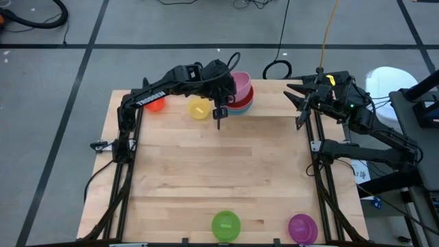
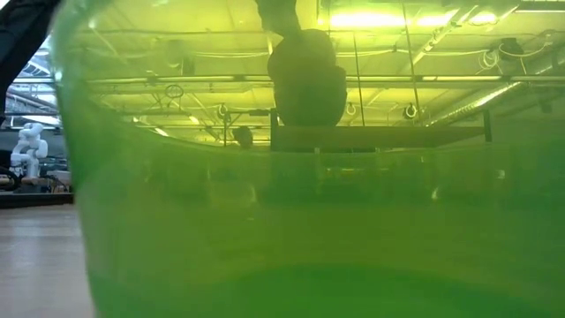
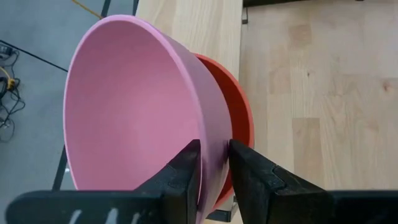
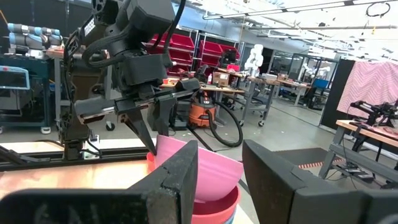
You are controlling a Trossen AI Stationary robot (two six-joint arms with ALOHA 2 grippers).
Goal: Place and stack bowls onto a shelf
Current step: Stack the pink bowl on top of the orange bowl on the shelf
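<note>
Straddling pink bowl (image 3: pixel 137 106) rim, left tool (image 3: pixel 214 163) narrowly parted; bowl tilted atop stack.

My 2 left fingers (image 3: pixel 186 180) are matt black plastic with a slightly grainy face. The pink bowl (image 3: pixel 140 106) between them is smooth plastic with a soft satin sheen, and the red bowl (image 3: pixel 239 112) under it looks the same. The counter (image 3: pixel 317 93) is pale wood, smooth, with visible grain in jointed strips. The green bowl (image 2: pixel 291 230) is translucent, glossy plastic.
</note>
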